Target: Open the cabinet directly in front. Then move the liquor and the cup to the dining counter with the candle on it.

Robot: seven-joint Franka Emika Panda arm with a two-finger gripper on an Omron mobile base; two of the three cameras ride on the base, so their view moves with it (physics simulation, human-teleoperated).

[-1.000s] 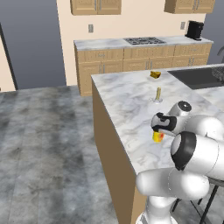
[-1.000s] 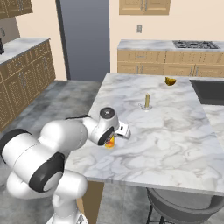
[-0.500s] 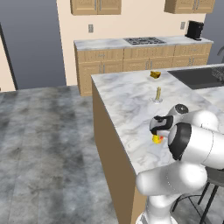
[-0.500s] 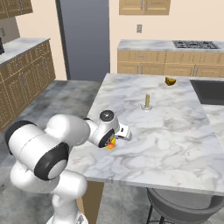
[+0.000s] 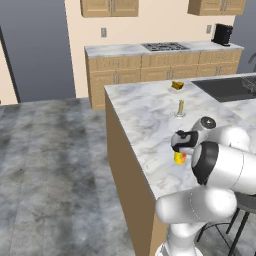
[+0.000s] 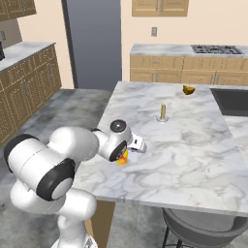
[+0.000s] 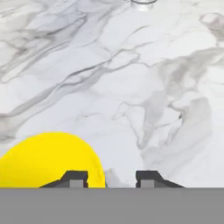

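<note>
Bright yellow cup with red-orange mark sits on veined marble dining counter, near candle; gripper jaws parted, gripping nothing; grey tiled floor.

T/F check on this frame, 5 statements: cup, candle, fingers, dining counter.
1. The cup stands on the dining counter. True.
2. The candle lies flat. False: it stands upright.
3. The fingers are clamped around the cup. False: there is a gap between them and the cup sits off to one side in the hand view.
4. A liquor bottle stands beside the candle. False: none there.
5. The candle stands farther from the robot than the cup. True.
</note>
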